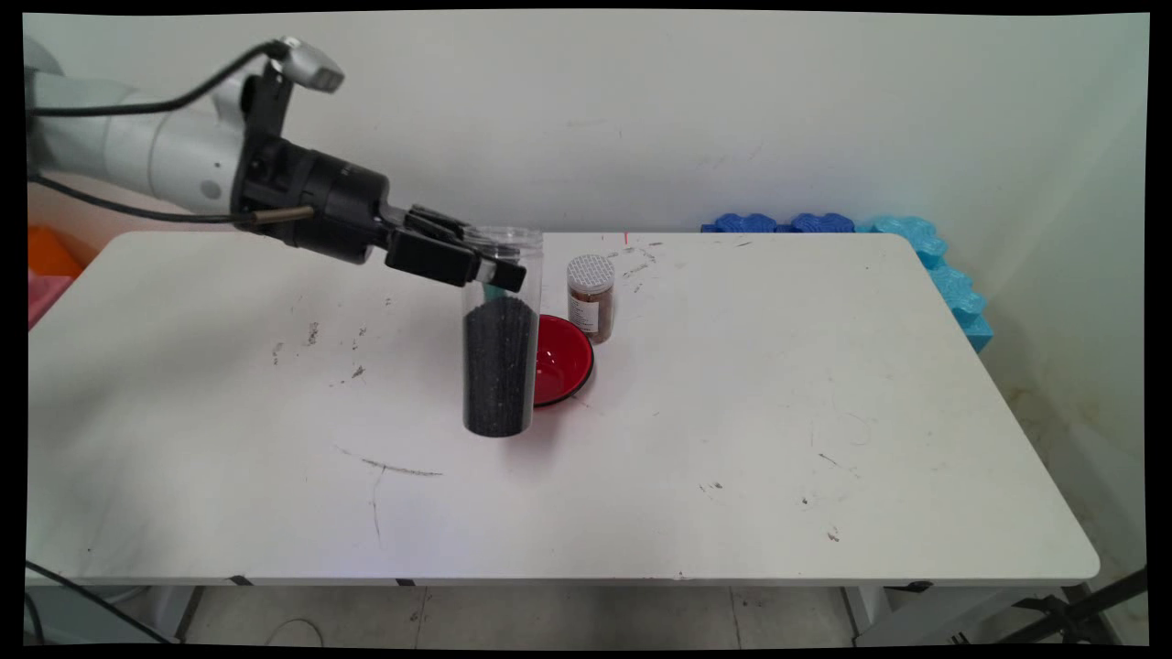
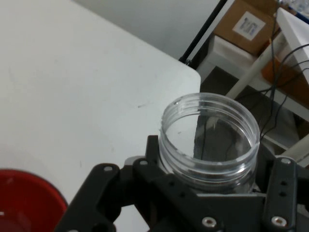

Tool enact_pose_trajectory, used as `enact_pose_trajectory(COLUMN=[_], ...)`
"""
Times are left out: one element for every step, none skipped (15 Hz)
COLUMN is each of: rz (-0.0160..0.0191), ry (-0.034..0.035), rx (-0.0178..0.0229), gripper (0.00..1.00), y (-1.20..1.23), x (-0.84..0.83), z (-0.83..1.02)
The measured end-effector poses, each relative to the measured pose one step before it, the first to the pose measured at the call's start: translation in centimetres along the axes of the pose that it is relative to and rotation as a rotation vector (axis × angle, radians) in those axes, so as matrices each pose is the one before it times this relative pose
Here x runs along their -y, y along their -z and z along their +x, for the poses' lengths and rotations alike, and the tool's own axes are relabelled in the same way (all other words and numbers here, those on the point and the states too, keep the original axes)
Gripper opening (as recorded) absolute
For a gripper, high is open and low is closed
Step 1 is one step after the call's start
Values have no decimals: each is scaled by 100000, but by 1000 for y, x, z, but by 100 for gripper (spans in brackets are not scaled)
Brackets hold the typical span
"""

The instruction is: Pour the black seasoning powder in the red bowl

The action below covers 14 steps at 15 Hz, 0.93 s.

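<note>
- I have the gripper (image 1: 494,272) closed on the jar (image 1: 500,366), gripping it just under the open threaded rim; in the hand view the black linkage wraps the jar's (image 2: 208,140) neck from both sides.
- The jar is tall, clear and lidless, and its lower part is filled with a dark, grainy stuff up to about the middle.
- It hangs upright above the table, near the middle; its base is clear of the surface.
- In the hand view I look down into the jar's mouth and see the floor beyond through the clear wall.
- A red bowl (image 1: 560,359) lies just behind and to the right of the jar, partly hidden by it; in the hand view an edge of the bowl (image 2: 29,200) shows at the lower left.
- A small bottle (image 1: 591,297) with brown contents and a pale meshed cap stands upright just beyond the bowl, near the table's far edge.
- The arm (image 1: 137,146) comes in from the upper left, nearly level, with black cables (image 1: 146,108) along it.
- Blue foam pieces (image 1: 916,247) line the far right corner of the table against the wall.
- Something orange (image 1: 50,252) sits at the left edge, beyond the table.
- The tabletop bears dark scuffs and scratches.
</note>
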Motion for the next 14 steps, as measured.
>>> enact_pose_trajectory(rz=[890, 801, 623, 510, 459, 369, 288, 211, 166, 111, 97, 172, 160, 69], ry=[3463, 3372, 2739, 2993, 2882, 2382, 2560, 2372, 1998, 2309, 2066, 2439, 2570, 2301], rx=[1061, 1083, 842, 1076, 1050, 798, 1001, 1015, 851, 898, 715, 740, 734, 667], gripper=[0, 0, 0, 0, 0, 0, 0, 0, 0, 0, 0, 0, 0, 0], y=[-262, -307, -269, -383, -398, -327, -414, -428, -333, -404, -330, -358, -371, -304], x=[482, 490, 404, 442, 408, 312, 326, 322, 265, 306, 261, 312, 330, 268], z=[-181, -177, -144, -145, -144, -103, -88, -53, -57, -5, 1, 17, 59, 56])
